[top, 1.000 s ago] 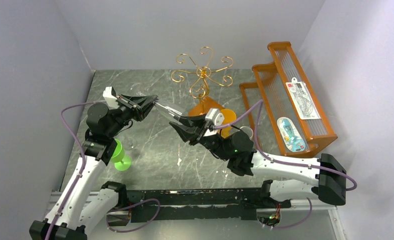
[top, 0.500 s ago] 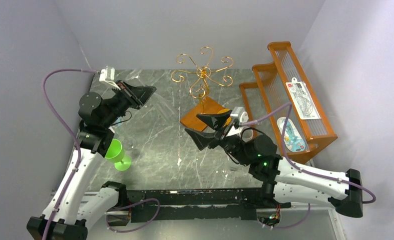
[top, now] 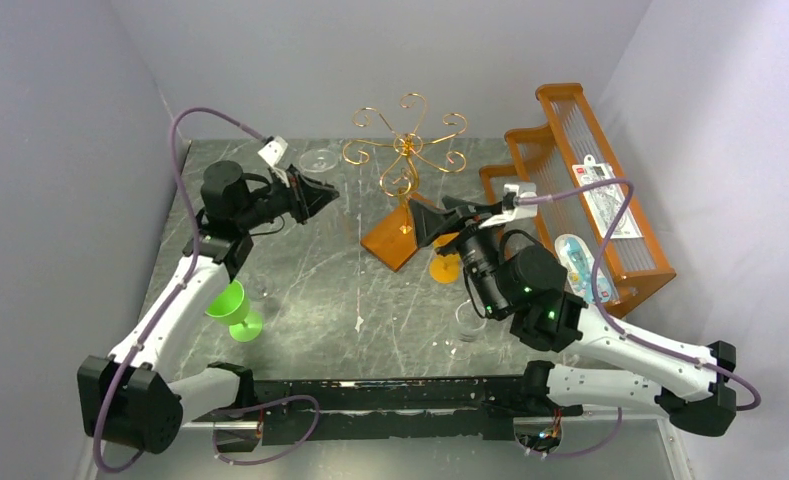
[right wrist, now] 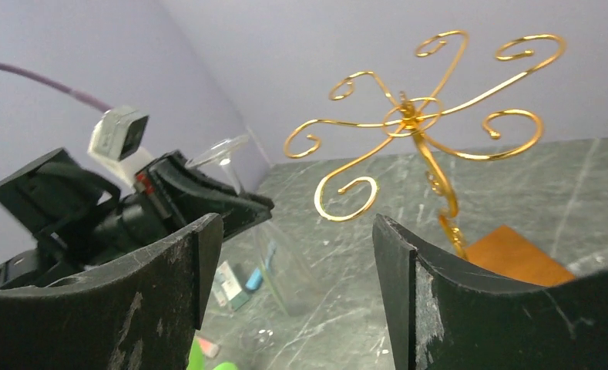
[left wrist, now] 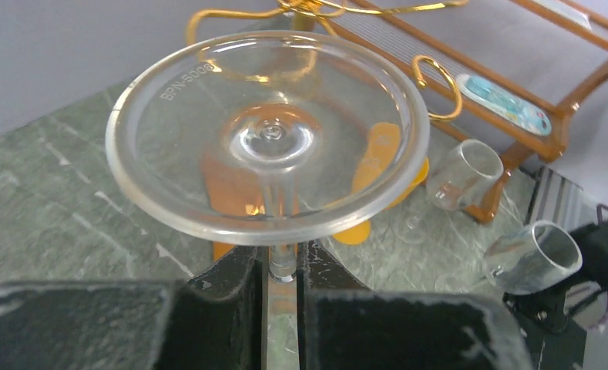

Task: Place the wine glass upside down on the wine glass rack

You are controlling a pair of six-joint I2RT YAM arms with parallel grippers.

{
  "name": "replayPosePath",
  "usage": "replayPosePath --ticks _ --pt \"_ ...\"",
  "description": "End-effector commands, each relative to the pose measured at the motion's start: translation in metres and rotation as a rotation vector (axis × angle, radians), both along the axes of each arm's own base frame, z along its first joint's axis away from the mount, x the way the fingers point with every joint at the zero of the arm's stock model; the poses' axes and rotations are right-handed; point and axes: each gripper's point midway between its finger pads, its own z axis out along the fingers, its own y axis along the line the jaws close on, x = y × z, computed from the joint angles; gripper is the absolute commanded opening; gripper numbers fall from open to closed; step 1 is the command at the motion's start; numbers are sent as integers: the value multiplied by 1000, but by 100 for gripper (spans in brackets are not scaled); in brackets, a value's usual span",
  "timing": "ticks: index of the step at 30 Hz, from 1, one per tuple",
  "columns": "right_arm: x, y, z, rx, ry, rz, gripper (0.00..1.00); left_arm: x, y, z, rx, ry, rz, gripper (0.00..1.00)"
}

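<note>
My left gripper (top: 320,194) is shut on the stem of a clear wine glass (top: 320,160), left of the gold wire wine glass rack (top: 407,148). In the left wrist view the stem sits between the jaws of the left gripper (left wrist: 283,266), and the glass's round foot (left wrist: 268,135) faces the rack's scroll arms (left wrist: 433,85). In the right wrist view the glass (right wrist: 285,262) hangs tilted, foot up and bowl down. My right gripper (top: 425,215) is open and empty over the rack's brown base (top: 395,245); its open jaws (right wrist: 297,262) frame the rack (right wrist: 408,116).
An orange slatted shelf (top: 580,190) with packaged items stands at the right. A green wine glass (top: 235,310) stands by the left arm. An orange glass (top: 448,262) stands by the rack base. A clear glass (top: 470,320) is under the right arm.
The two grippers have parted near the middle of the table. The left arm carried the glass back toward the rack. The right gripper let go, opened and swung up beside the rack base.
</note>
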Motion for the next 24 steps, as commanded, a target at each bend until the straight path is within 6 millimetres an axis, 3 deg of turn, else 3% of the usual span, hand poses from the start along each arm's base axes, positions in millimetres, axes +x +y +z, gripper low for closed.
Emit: replayPosePath --ticks 1,4,7,13,18,24 --pt "24 -12 -17 -23 94 -135 75 -18 -36 24 36 -231 -217 5" --pt "33 -12 -24 -14 118 -125 75 -30 -61 14 46 -245 -319 5" --pt "40 -14 -31 22 135 -90 75 -33 -74 8 36 -251 -363 5" --pt "38 -22 -30 84 128 -66 75 -12 -82 5 79 -289 -340 5" --pt "39 -19 -26 101 107 -55 76 4 -88 16 95 -314 -335 5" --pt "35 -15 -23 124 81 -20 76 20 -90 12 112 -274 -295 5"
